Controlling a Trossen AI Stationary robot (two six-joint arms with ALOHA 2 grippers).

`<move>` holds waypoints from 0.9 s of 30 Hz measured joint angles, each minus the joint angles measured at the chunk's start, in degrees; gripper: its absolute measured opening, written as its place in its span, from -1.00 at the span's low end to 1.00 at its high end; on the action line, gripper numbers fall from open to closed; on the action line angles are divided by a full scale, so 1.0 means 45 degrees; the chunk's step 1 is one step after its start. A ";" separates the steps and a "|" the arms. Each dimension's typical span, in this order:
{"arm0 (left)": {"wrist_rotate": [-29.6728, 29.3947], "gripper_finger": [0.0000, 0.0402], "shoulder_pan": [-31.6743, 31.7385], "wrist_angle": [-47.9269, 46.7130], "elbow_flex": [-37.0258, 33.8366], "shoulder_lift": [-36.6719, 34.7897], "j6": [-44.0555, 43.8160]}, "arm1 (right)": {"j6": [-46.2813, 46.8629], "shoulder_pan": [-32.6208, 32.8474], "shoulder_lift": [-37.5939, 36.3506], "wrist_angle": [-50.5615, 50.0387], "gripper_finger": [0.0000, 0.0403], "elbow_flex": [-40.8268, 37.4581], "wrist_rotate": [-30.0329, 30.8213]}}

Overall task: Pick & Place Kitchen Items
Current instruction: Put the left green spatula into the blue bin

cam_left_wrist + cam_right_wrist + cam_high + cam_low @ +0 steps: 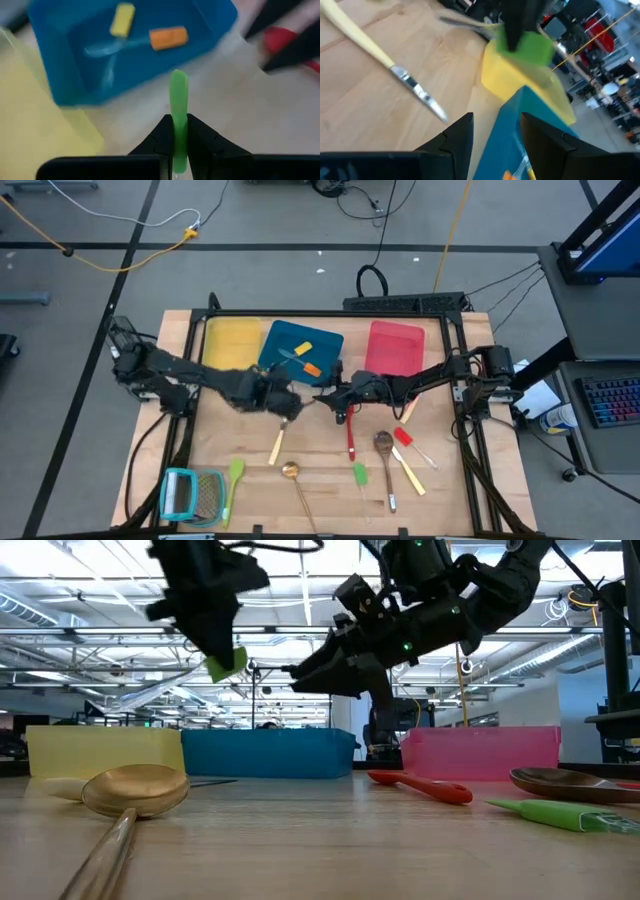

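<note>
Blue tray [325, 345] holds two tools: one yellow-headed [122, 19], one orange-headed [168, 38], lying crossed. Yellow tray [232, 342] and red tray [395, 345] beside it show nothing inside. My left claw [179, 131] is clenched on a green spatula [178, 107], held in the air near the blue tray's front edge. My right claw [496, 131] hangs released just beside it. A cream-handled knife [380, 56] lies on the wooden table [320, 480].

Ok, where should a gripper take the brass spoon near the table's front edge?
Mid-handle, from straight above, fingers across it: the brass spoon lies flat and alone, bowl wide and rounded. Right gripper is open; left gripper holds a green spatula.
</note>
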 joint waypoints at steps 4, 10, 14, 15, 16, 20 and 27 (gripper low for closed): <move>-0.0014 -0.84 0.1281 0.0903 0.0198 -0.0023 0.3084 | 0.0749 0.0006 -0.0024 -0.0018 -0.22 -0.0306 0.1646; 0.0156 -0.84 0.2764 0.4062 0.0198 -0.0019 0.8122 | 0.2261 0.0024 -0.0874 -0.0965 -0.22 -0.1164 0.4550; 0.0745 -0.84 0.3547 0.5803 0.0201 -0.0019 1.1371 | 0.3937 0.0236 -0.1982 -0.1708 -0.22 -0.1956 0.4549; 0.0896 -0.84 0.3739 0.6040 0.0203 -0.0019 1.2117 | 0.4362 0.0308 -0.2249 -0.1799 -0.22 -0.2174 0.4555; 0.0941 -0.84 0.3918 0.6210 0.0203 -0.0019 1.2775 | 0.4774 0.0395 -0.2491 -0.1825 -0.22 -0.2398 0.4547; 0.1137 -0.84 0.4674 0.6412 0.0208 -0.0019 1.4577 | 0.6092 0.0843 -0.3589 -0.1767 -0.22 -0.3476 0.4543; 0.2279 -0.84 0.5873 0.6902 -0.0506 0.0504 1.6262 | 0.7746 0.1738 -0.4968 -0.1102 -0.22 -0.4957 0.4547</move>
